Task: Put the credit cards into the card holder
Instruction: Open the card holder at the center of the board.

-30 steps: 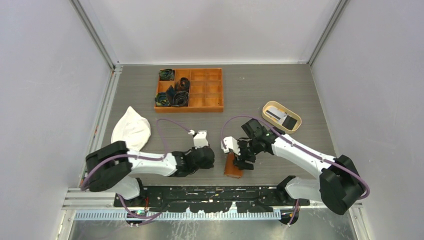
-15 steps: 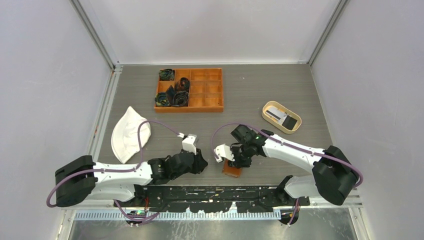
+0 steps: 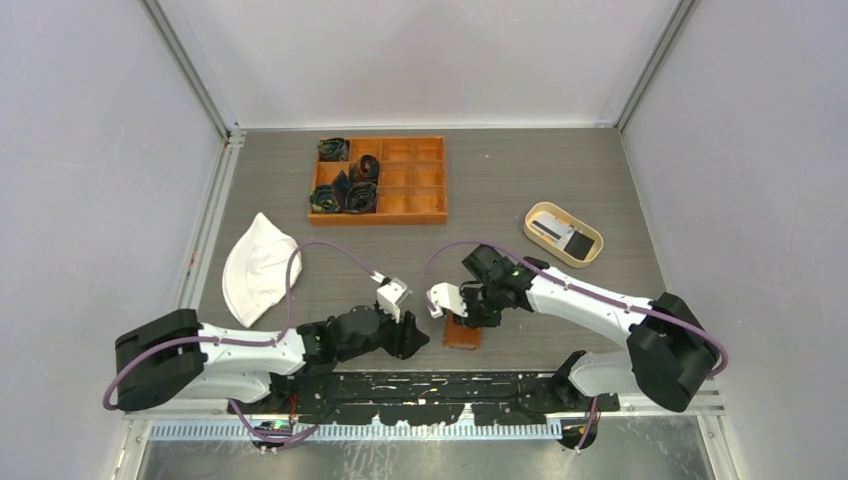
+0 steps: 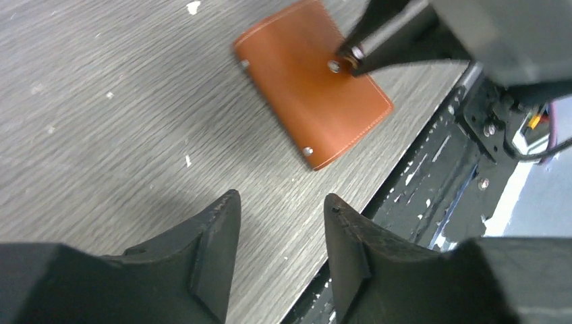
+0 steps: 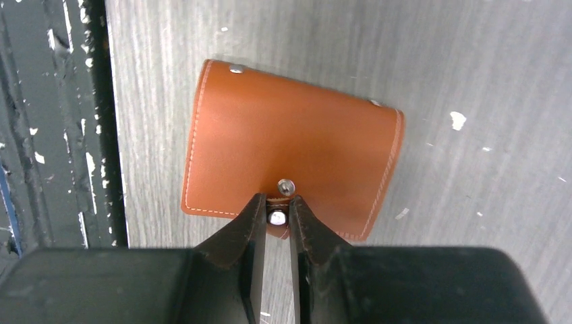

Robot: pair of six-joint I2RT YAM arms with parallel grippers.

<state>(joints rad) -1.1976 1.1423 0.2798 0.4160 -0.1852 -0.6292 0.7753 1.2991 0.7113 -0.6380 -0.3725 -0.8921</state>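
The card holder (image 3: 461,334) is a brown leather wallet lying folded shut on the table, close to the front edge. It shows in the left wrist view (image 4: 313,88) and fills the right wrist view (image 5: 290,135). My right gripper (image 3: 467,316) (image 5: 275,206) is shut on its snap tab (image 5: 278,217), the two fingers pinching the tab from both sides. My left gripper (image 3: 418,340) (image 4: 280,199) stands open just left of the holder with only table between its fingers. The credit cards, one white-grey (image 3: 548,224) and one black (image 3: 577,242), lie in the beige oval tray (image 3: 527,220) at the right.
An orange compartmented box (image 3: 420,176) holding dark rolled items sits at the back centre. A white cloth cap (image 3: 258,268) lies at the left. The black base rail (image 3: 430,385) runs along the table's front edge, just below the holder.
My right gripper has closed onto the holder's snap tab. My left gripper has opened and risen a little.
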